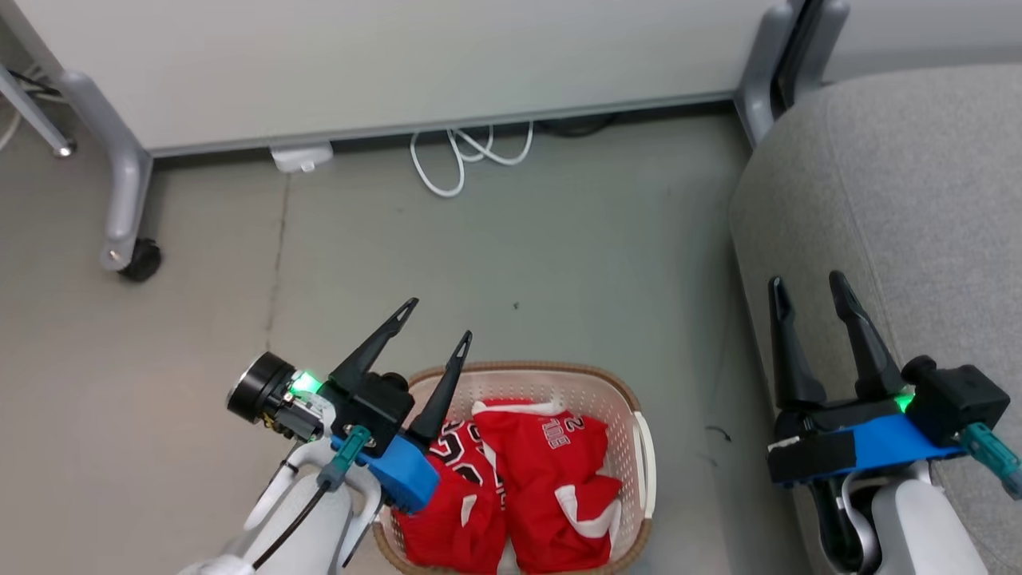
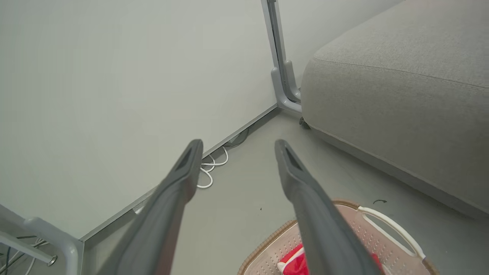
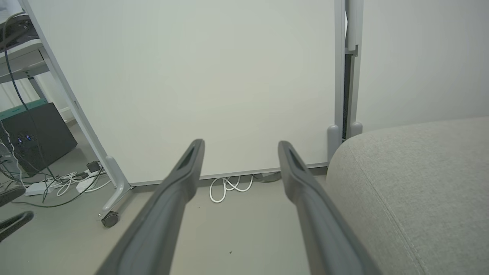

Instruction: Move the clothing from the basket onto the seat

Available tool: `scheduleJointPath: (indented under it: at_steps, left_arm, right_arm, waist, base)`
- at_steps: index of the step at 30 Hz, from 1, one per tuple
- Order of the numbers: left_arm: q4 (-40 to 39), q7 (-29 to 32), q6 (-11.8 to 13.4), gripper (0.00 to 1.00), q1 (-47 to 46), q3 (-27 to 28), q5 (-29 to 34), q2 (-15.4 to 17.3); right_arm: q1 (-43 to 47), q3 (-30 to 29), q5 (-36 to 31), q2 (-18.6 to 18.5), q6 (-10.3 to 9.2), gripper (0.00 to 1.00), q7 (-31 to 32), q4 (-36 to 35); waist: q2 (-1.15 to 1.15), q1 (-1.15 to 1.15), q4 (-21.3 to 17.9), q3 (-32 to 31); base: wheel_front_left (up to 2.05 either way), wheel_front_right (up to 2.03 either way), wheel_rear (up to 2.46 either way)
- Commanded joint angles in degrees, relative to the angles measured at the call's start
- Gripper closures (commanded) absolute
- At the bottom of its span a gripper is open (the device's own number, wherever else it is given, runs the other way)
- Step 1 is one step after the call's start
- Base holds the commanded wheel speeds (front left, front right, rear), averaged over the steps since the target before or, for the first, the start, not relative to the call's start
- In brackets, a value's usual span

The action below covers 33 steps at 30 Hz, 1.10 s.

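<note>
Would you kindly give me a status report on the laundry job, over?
Left gripper open, empty, above the basket at its left rim. Right gripper open, empty, beside the seat. Both red jerseys in the basket. No obstacle seen between them.

Bare floor (image 1: pixel 695 383) between basket (image 1: pixel 527 370) and seat (image 1: pixel 918 200)

The basket (image 1: pixel 639 415) sits on the grey floor, with the clothing (image 1: pixel 551 479), 2 crumpled red jerseys, inside. The left gripper (image 1: pixel 439 319) hangs over its left rim, fingers spread and empty. The right gripper (image 1: pixel 805 279), also spread, is over the near edge of the seat (image 1: pixel 902 184).
</note>
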Motion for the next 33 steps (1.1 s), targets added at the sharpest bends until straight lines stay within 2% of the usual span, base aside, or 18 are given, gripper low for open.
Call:
scheduleJointPath:
  at_steps: [1,6,16,28,33]
  left_arm:
    - [0.8,-0.2,-0.3,0.00,-1.4,-0.7,-0.1,0.4]
    - [6.5,-0.2,-0.3,0.00,-5.9,-6.5,-1.3,1.4]
    - [19.5,-0.2,-0.3,0.00,-16.1,-22.3,-5.3,3.0]
    - [37.8,0.3,-0.3,0.00,-27.0,-41.7,-10.3,0.5]
    - [41.7,1.7,-0.4,0.00,-30.1,-46.2,-10.5,-0.7]
  right_arm:
    - [-0.9,0.0,-0.3,-0.3,0.11,0.00,-0.2,-0.4]
    - [-3.3,0.1,-0.8,-0.3,0.10,0.00,-0.2,-1.4]
    - [-8.1,0.8,-1.8,-0.2,0.07,0.00,-0.2,-3.2]
    - [-12.8,1.5,-2.4,-0.3,0.07,0.00,-0.2,-4.9]
    - [-14.1,1.2,-2.8,-0.2,0.07,0.00,-0.2,-5.9]
  waist:
    - [0.00,-0.01,-0.9,2.8]
    - [0.00,-0.01,-2.0,7.5]
    - [0.00,-0.01,-3.4,15.7]
    - [0.00,-0.01,-5.2,25.6]
    - [0.00,-0.01,-5.9,29.9]
  base:
    - [0.00,0.00,0.00]
    - [0.00,0.00,0.00]
    - [0.00,0.00,0.00]
    - [0.00,0.00,0.00]
    - [0.00,0.00,0.00]
